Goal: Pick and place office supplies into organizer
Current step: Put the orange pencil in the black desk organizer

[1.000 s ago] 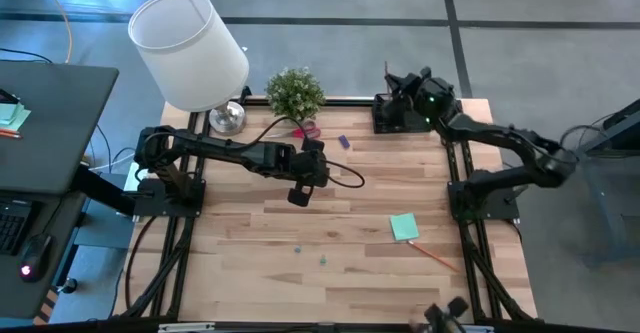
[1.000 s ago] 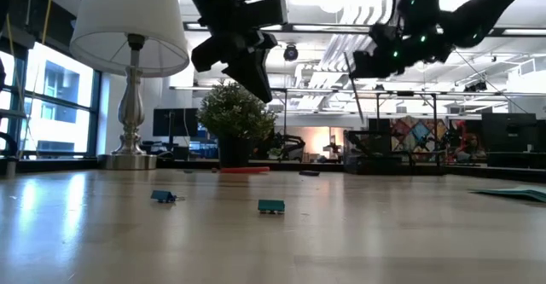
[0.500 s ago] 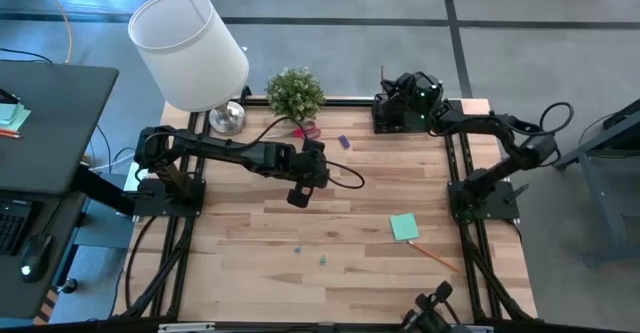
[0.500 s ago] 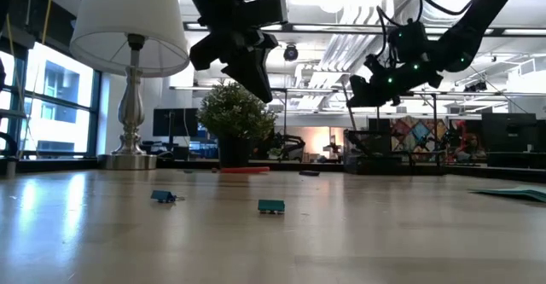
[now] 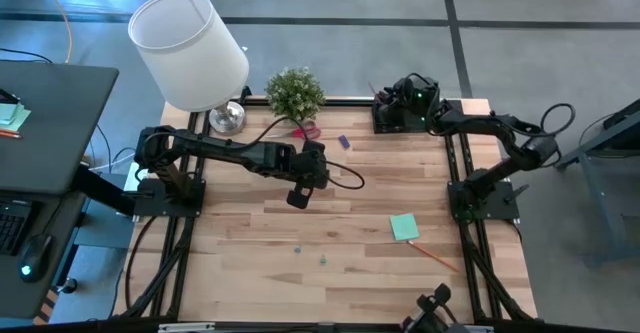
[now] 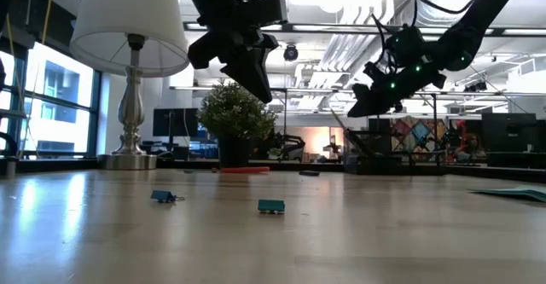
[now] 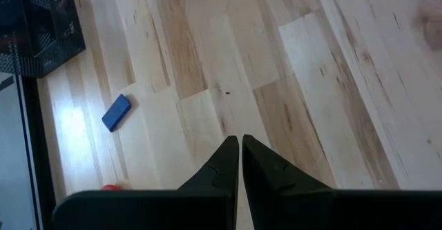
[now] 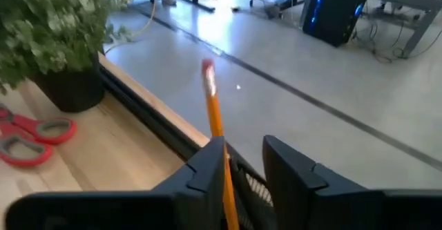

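My right gripper (image 5: 402, 95) (image 8: 243, 144) hangs tipped over the black mesh organizer (image 5: 395, 120) (image 8: 252, 181) at the table's far right corner, its fingers apart. An orange pencil (image 8: 215, 119) stands slanted between them, its eraser end (image 8: 207, 70) pointing out past the fingertips. My left gripper (image 5: 298, 197) (image 7: 239, 141) is shut and empty, raised above the table's middle. The red-handled scissors (image 5: 305, 129) (image 8: 27, 137) lie flat by the plant. A purple piece (image 5: 344, 142) (image 7: 116, 112), a mint-green sticky pad (image 5: 404, 227) and a second pencil (image 5: 432, 254) lie on the wood. My right gripper has the pencil's shaft (image 8: 222, 162) lying against the inner side of one finger (image 8: 207, 168), while the other finger (image 8: 290, 168) stands clear of it with a gap. The pencil's lower end drops out of sight between the fingers toward the organizer.
A potted plant (image 5: 295, 93) (image 8: 48, 30) and a white-shaded lamp (image 5: 190, 48) stand at the far edge, left of the organizer. Two small clips (image 5: 297, 245) (image 5: 323, 260) lie near the table's middle front. Bare wood lies between them and the sticky pad.
My right gripper has come down lower over the organizer and tipped from near level to slanting down. The pencil has tilted with it, from nearly upright to leaning.
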Controlling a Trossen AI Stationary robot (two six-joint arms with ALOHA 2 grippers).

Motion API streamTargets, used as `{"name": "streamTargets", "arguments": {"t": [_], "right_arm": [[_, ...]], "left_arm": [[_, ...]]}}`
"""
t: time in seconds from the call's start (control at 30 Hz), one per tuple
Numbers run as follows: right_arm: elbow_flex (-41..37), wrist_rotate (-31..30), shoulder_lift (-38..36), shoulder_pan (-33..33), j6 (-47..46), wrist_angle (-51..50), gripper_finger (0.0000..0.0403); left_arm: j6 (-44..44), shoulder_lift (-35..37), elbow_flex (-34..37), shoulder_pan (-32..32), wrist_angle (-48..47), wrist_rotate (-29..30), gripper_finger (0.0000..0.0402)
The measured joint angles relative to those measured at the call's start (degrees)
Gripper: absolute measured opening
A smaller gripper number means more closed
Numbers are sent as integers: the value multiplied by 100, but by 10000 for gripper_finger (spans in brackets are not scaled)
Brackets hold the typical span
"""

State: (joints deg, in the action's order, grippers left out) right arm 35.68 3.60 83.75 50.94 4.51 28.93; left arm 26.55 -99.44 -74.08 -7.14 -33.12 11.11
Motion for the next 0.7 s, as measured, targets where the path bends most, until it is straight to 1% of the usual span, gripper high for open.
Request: {"name": "streamTargets", "arguments": {"t": [0.1,0.17,0.27,0.37,0.43,0.6,0.7], "right_arm": [[20,-4,-458,-66,79,-212,128],[154,-88,-843,-194,114,-824,141],[503,-358,-1365,-516,85,-2085,150],[780,-407,-1738,-887,-93,-3281,151],[877,-386,-1959,-1151,-258,-3878,148],[846,-292,-2334,-1932,-732,-4942,137],[844,-70,-2387,-2387,-955,-5525,134]], "left_arm": [[-45,0,0,0,-5,0,8],[-94,0,0,2,-5,2,8],[-153,0,0,0,-3,8,8],[-214,0,0,0,-1,40,8],[-282,0,0,-4,-1,44,8],[-722,0,0,-4,55,0,8],[-931,0,0,-4,91,-201,8]]}}
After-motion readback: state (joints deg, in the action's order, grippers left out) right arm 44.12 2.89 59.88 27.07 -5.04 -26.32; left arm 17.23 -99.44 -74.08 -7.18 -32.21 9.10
